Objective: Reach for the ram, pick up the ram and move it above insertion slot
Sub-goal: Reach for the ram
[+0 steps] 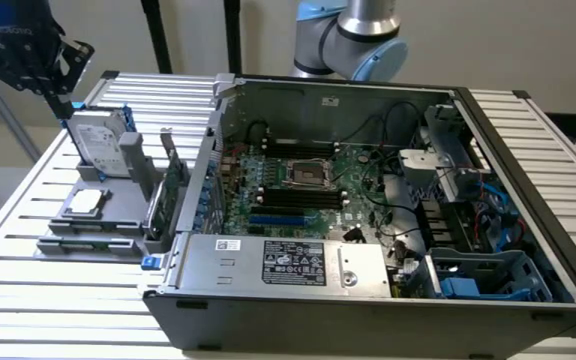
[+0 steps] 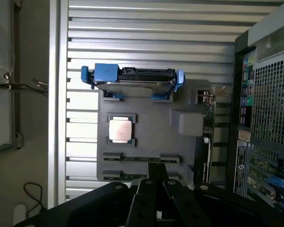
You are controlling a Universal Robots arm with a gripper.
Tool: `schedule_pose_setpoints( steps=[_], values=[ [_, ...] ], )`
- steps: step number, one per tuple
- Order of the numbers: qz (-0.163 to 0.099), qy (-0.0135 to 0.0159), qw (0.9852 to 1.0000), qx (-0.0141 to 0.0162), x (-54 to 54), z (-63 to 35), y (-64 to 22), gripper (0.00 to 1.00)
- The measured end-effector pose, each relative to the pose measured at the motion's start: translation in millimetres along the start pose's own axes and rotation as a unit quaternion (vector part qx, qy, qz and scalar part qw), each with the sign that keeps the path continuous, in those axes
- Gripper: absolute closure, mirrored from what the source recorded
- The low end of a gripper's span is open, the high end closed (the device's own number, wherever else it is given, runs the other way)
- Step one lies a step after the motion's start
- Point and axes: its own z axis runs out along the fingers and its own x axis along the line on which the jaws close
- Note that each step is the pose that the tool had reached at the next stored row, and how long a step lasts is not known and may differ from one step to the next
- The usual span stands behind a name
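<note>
Hovering high over the worktop [image 1: 28, 300] at the exterior view's far left, the tool [image 2: 156, 172] looks straight down on a grey holder [image 2: 151, 137]. Its tips are drawn together with nothing between them, so it is clenched and carries nothing.

The ram [image 2: 141, 159] lies on edge in a groove of the holder, at the end farthest from the hard drive [image 2: 132, 79]. In the wrist view the tool's tips line up just beside it. The exterior view shows the tool well above the holder and clear of the ram [image 1: 86, 242].

Between the drive and the ram, a CPU [image 2: 120, 128] sits flat in a square seat. The drive stands on edge in blue brackets. A green card [image 2: 208, 127] stands upright along the side of the holder nearest the case [image 2: 270, 94].

The case lies open on the worktop, to the exterior view's right of the holder. The motherboard [image 1: 308, 180] is flat inside it, and long black slots [image 1: 303, 198] run beside the central socket. The arm [image 1: 353, 37] rises behind the case.
</note>
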Motion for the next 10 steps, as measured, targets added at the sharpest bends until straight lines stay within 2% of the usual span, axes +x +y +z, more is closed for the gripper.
schedule_pose_setpoints(
  steps=[5, 10],
  values=[
    [0.000, 0.0000, 1.0000, 0.0000, 0.3, 3.0, -19.1, 0.89],
    [0.000, 0.0001, 1.0000, 0.0001, 0.5, 11.6, -30.0, 0.89]
  ],
)
